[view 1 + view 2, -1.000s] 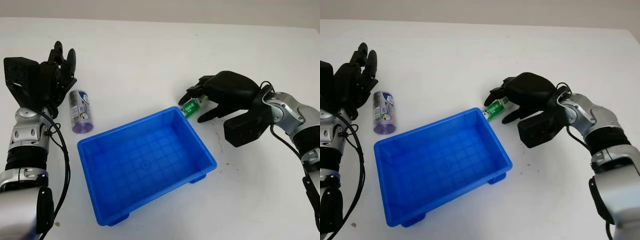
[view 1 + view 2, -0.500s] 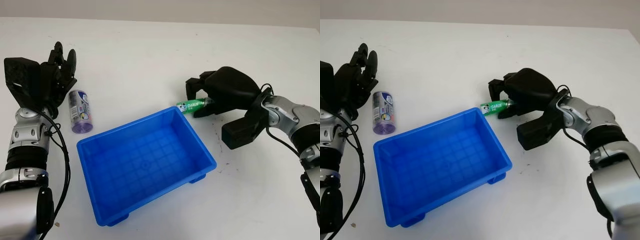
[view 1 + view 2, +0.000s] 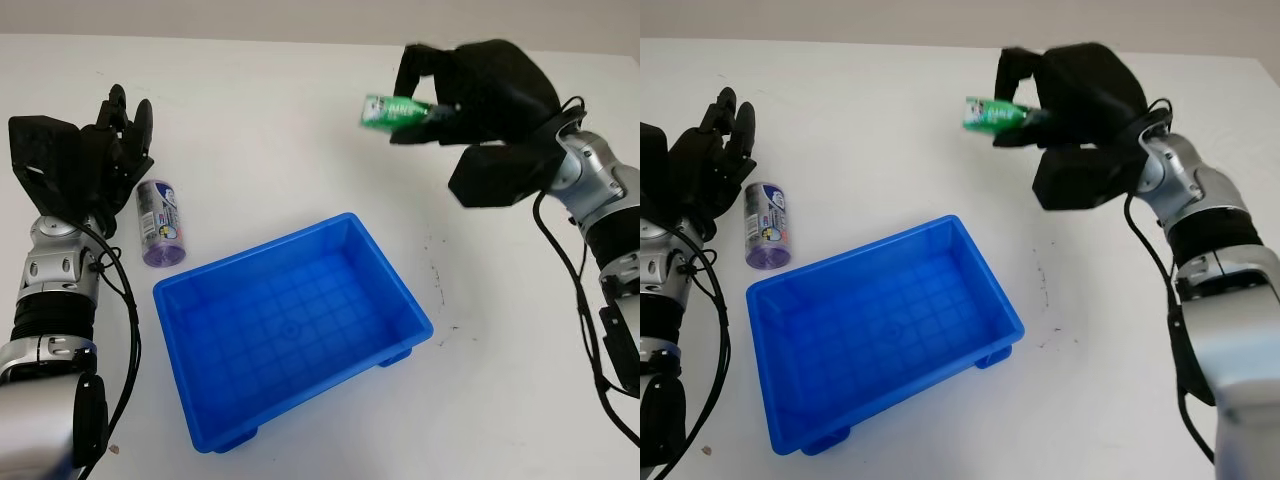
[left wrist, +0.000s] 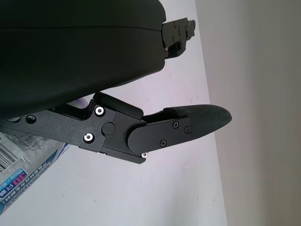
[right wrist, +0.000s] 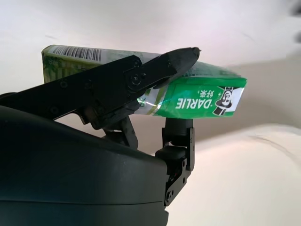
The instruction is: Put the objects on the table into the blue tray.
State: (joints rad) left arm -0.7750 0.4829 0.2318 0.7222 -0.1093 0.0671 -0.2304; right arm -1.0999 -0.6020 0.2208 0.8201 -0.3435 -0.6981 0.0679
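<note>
My right hand [image 3: 425,95] is raised well above the table at the upper right, shut on a green Darlie toothpaste box [image 3: 385,108], whose printed face [image 5: 207,100] fills the right wrist view between the fingers. The blue tray [image 3: 290,325] sits empty in the middle of the table, below and left of the held box. A purple-capped cylindrical packet [image 3: 160,222] lies on the table left of the tray. My left hand [image 3: 110,150] stands open at the far left, just beside that packet, whose label corner [image 4: 19,179] shows under the hand.
The white table [image 3: 280,110] stretches wide behind the tray and to its right. A few small dark specks [image 3: 437,270] mark the surface right of the tray.
My right hand has lifted the toothpaste box from the table beside the tray's far right corner up into the air. The left hand and the packet have not moved.
</note>
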